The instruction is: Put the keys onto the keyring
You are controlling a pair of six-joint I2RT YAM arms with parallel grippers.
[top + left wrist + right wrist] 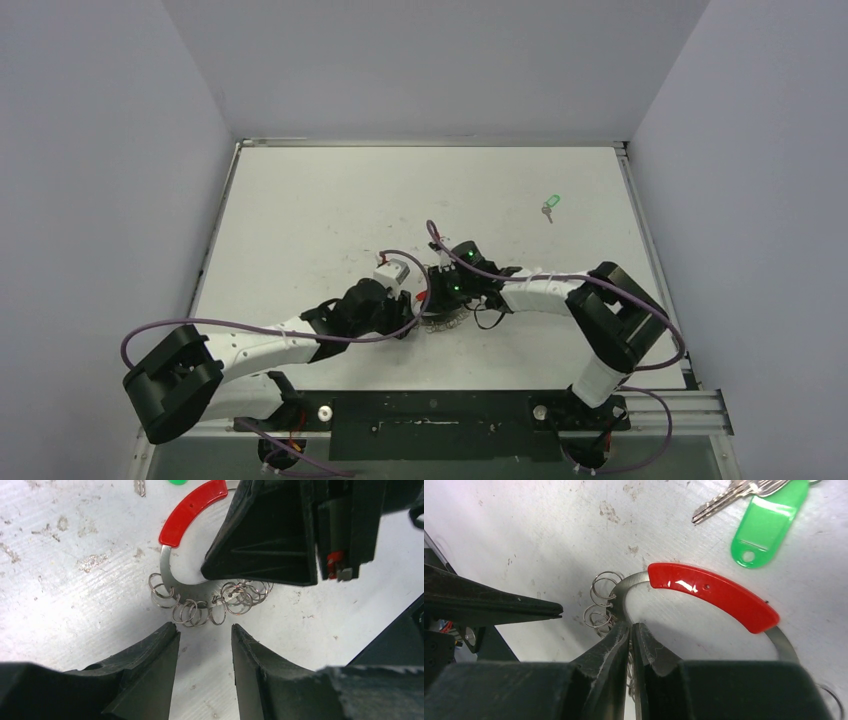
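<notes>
Right tool (pixel 630 626) is nearly closed just above the metal band of the keyring (pixel 169 572), which is lying around the middle of the surface (pixel 330 200), closer to the near edge. Left tool (pixel 202 626) is hovering moderately wide just short of the small split rings (pixel 192 612), touching nothing. The keys (pixel 769 522) are lying flat just beyond the red segment (pixel 714 592), apart from it, with a second green-tagged key set (pixel 548 206) sitting well apart toward the far right corner.

The left gripper (pixel 204 632) rests with its jaws apart, just on the near side of small wire rings (pixel 192 612) strung on the keyring (pixel 169 575). The right gripper (pixel 215 565) covers the keyring's right side. The red segment (pixel 192 509) curves along the far side.
</notes>
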